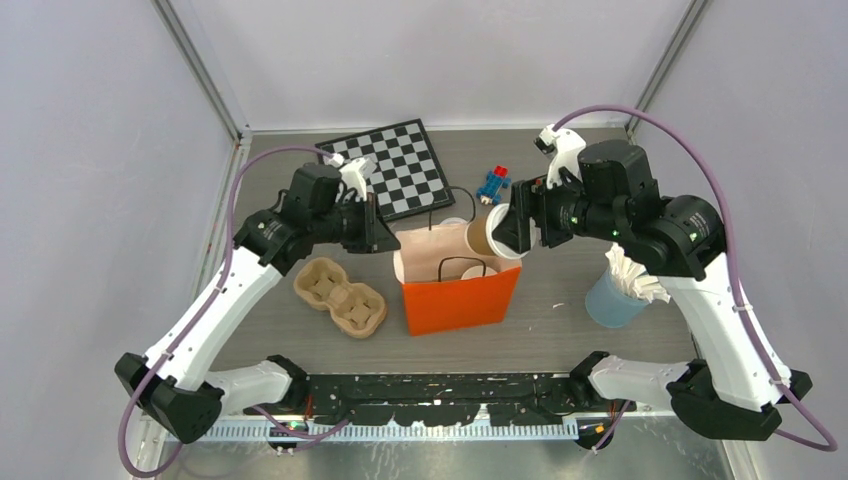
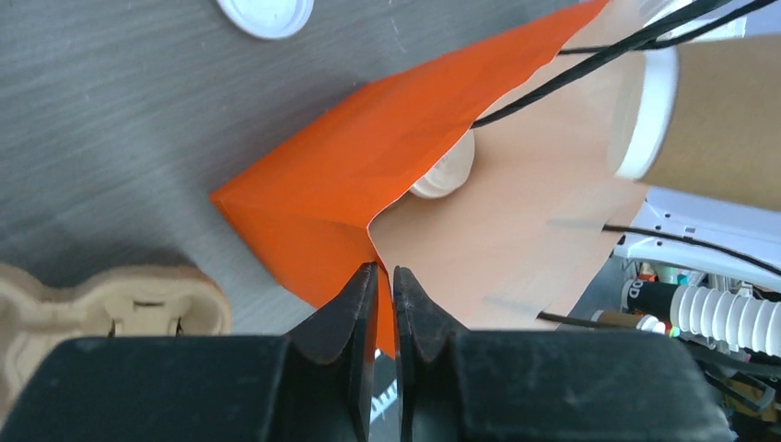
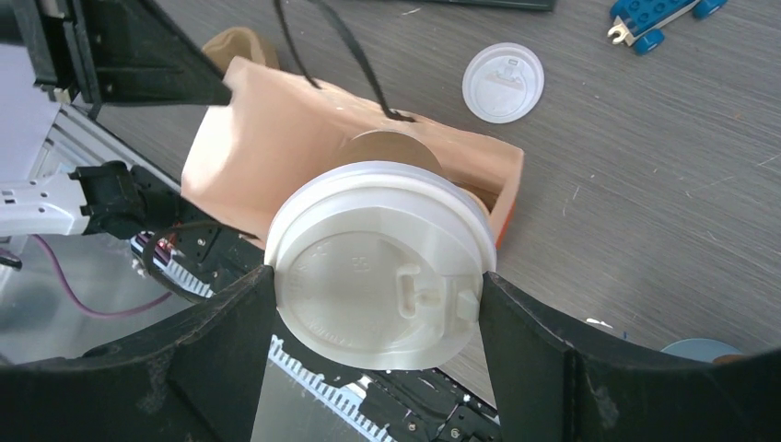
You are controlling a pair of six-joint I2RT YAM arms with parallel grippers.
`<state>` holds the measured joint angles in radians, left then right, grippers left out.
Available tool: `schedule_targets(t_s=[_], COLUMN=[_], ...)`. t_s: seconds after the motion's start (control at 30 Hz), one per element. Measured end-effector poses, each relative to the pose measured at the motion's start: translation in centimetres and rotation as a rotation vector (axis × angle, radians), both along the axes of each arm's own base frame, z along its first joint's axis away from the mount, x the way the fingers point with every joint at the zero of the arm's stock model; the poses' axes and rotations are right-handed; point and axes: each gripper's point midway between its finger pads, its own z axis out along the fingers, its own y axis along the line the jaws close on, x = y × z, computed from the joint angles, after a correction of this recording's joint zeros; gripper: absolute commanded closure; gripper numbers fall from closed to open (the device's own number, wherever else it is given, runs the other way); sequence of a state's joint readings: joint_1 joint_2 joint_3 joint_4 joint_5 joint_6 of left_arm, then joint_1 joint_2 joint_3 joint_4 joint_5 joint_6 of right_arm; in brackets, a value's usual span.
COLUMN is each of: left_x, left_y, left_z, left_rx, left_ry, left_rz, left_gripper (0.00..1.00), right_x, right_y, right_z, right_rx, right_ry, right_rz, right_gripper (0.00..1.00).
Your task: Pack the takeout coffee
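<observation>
A takeout coffee cup, brown paper with a white lid, hangs tilted on its side over the open mouth of an orange paper bag. My right gripper is shut on it, one finger on each side of the lid rim. My left gripper is shut on the bag's left rim, with orange paper pinched between its jaws. In the left wrist view the cup sits at the upper right above the bag's tan inside. A pale round object shows inside the bag, partly hidden.
A tan pulp cup tray lies left of the bag. A loose white lid rests on the table behind the bag. A chessboard and a blue toy lie at the back. A pale blue tumbler stands at the right.
</observation>
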<state>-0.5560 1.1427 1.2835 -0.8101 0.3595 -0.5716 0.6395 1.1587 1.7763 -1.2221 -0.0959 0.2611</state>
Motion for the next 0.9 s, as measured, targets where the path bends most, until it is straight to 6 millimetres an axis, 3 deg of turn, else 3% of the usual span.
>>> schedule_targets(t_s=[0.23,0.33,0.47,0.63,0.9], left_x=[2.3,3.1,3.8,3.5,1.4], left_y=[-1.3,-1.8,-2.2,-1.9,-0.4], left_z=[0.5,0.8,1.5,2.9,2.6], left_rx=[-0.023,-0.035,-0.040,-0.045,-0.027], left_ry=[-0.092,-0.121,-0.137,-0.148,-0.063], left_rz=[-0.021,-0.026,-0.030,-0.022,0.022], left_gripper=[0.82,0.65,0.56,0.53,0.52], right_x=[0.0,0.1,0.3,0.5,1.6], right_y=[1.0,1.7,2.4,3.5,5.2], right_z=[-0.9,-1.5,-2.3,-3.4,-4.9], right_rx=[-0.032,-0.057,-0.100,-0.163,-0.258], right_ry=[0.015,0.025,0.031,0.021,-0.020], right_rz=[0.046,0.065,0.085,0.125,0.183], right_gripper=[0.23,0.23,0.24,0.23,0.24])
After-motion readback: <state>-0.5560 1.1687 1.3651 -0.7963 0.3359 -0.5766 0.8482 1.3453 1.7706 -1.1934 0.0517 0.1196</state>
